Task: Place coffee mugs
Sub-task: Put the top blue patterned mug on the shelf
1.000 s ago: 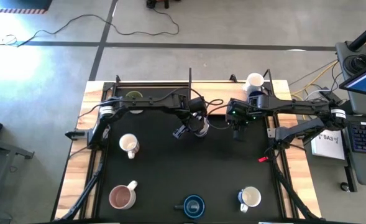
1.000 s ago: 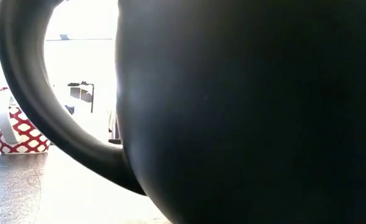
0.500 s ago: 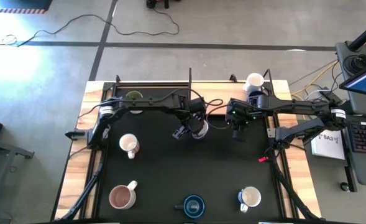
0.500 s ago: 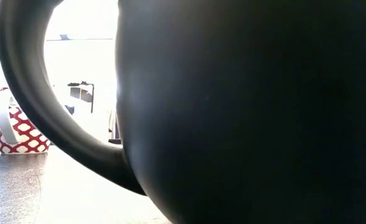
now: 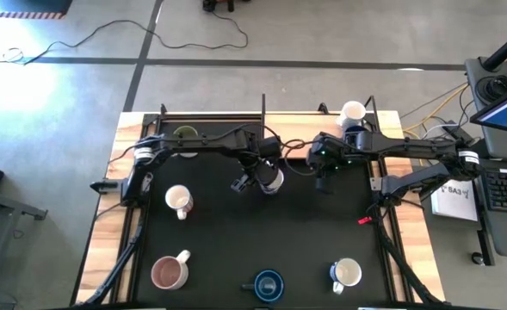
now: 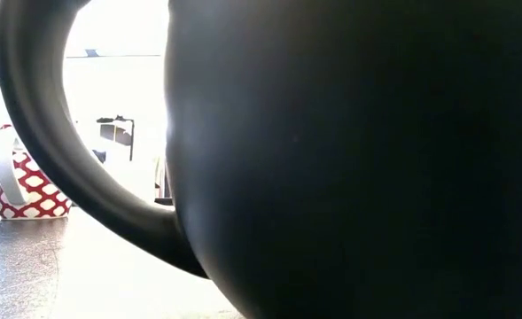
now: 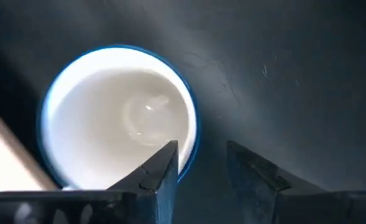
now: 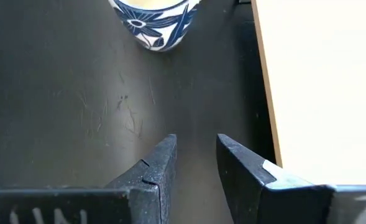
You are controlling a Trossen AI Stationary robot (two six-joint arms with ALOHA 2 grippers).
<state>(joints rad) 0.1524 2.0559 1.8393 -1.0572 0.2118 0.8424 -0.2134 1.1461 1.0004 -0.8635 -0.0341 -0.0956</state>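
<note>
A mug with a blue rim and white inside [image 7: 120, 118] stands upright on the black mat [image 5: 262, 232], near the table's middle toward the far side [image 5: 271, 179]. My left gripper [image 5: 244, 182] hangs over it, open [image 7: 201, 155]. One finger [image 7: 161, 174] is over the mug's mouth and the other [image 7: 251, 180] is outside the wall. My right gripper [image 5: 322, 179] is open [image 8: 196, 149] above bare mat, to the right of that mug. A blue flower-patterned mug [image 8: 155, 22] stands ahead of it. My left gripper comes at the mug from above with its fingers on either side of the rim [image 7: 189, 155] on one side of the mug. The finger over the mouth overlaps the rim in the left wrist view. I cannot tell whether it touches.
Other mugs stand on the mat: white [image 5: 178, 201], pink [image 5: 169, 273], dark blue [image 5: 268, 284], blue and white [image 5: 346, 274]. A green-inside mug [image 5: 186, 133] and a white one [image 5: 352, 112] stand at the far edge. A dark mug [image 6: 349, 159] fills the low view.
My left gripper has shifted a little toward the table's left edge, and the blue-rimmed mug now stands slightly nearer and more to the left than before. My right gripper has moved a little toward the left as well.
</note>
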